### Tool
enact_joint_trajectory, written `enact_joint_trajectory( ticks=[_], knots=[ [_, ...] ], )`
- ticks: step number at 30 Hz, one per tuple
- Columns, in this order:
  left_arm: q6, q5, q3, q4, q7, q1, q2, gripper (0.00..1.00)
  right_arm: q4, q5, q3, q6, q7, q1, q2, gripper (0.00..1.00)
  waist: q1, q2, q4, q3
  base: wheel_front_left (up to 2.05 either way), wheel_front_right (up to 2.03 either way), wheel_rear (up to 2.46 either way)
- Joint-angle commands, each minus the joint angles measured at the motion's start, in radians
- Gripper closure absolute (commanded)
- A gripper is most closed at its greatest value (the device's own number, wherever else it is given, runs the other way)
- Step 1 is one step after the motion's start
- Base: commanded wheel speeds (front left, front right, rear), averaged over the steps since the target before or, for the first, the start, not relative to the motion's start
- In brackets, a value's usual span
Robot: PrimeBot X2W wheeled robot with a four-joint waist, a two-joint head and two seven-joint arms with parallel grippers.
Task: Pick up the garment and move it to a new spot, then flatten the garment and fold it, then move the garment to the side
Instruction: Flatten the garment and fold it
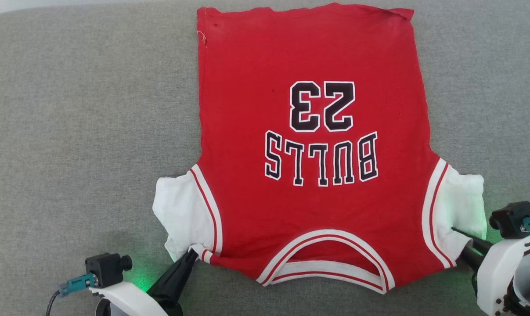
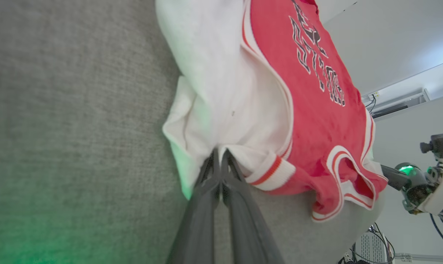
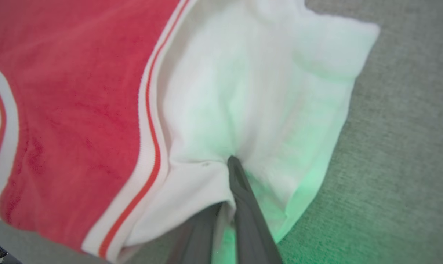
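The garment (image 1: 247,109) pinched at both near sleeves
left gripper (image 1: 190,256), right gripper (image 1: 458,232) clenched on hems; uneven pull could slip one

The garment (image 1: 308,145) lies spread flat on the padded surface (image 1: 71,109), collar nearest the robot and hem farthest. The left gripper (image 1: 192,254) pinches the garment's near left sleeve corner. The right gripper (image 1: 457,231) pinches its right sleeve's near edge, one finger over the cloth.

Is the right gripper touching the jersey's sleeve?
Touching. Right wrist view: the right gripper pinches the jersey by its white sleeve, cloth puckered around the grip.
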Motion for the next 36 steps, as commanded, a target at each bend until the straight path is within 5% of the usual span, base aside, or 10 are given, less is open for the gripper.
enact_joint_trajectory(
  ticks=[1,5,12,18,24,36],
  knots=[
    [0.006,-0.005,0.004,0.021,0.011,-0.016,-0.017,1.00,0.004,-0.001,0.038,-0.008,0.006,-0.001,0.011,0.00,0.0001,-0.0001,-0.007,0.005,0.00,0.00,0.00],
    [0.005,0.013,0.027,-0.008,0.011,-0.019,-0.017,1.00,-0.096,0.031,-0.010,-0.009,0.019,0.027,-0.088,0.00,0.0001,-0.0001,-0.010,0.022,0.00,0.00,0.00],
    [0.004,0.079,0.067,-0.083,0.010,-0.046,-0.036,1.00,-0.379,0.093,-0.294,-0.005,0.112,0.099,-0.211,0.00,0.0001,-0.0001,0.019,0.075,0.00,0.00,0.00],
    [0.004,0.137,0.059,-0.105,0.010,-0.075,-0.067,1.00,-0.485,0.144,-0.462,-0.005,0.251,0.029,-0.284,0.00,0.0001,-0.0001,0.086,0.123,0.00,0.00,0.00],
    [0.003,0.181,0.042,-0.144,0.009,-0.112,-0.094,1.00,-0.390,0.155,-0.448,-0.005,0.320,-0.204,-0.275,0.00,0.0001,-0.0001,0.148,0.181,0.00,0.00,0.00],
    [0.003,0.242,-0.018,-0.258,0.006,-0.140,-0.107,1.00,0.143,0.013,-0.188,-0.005,0.533,-0.791,-0.145,0.00,0.0001,-0.0001,0.283,0.270,0.00,0.00,0.00]
  ],
)
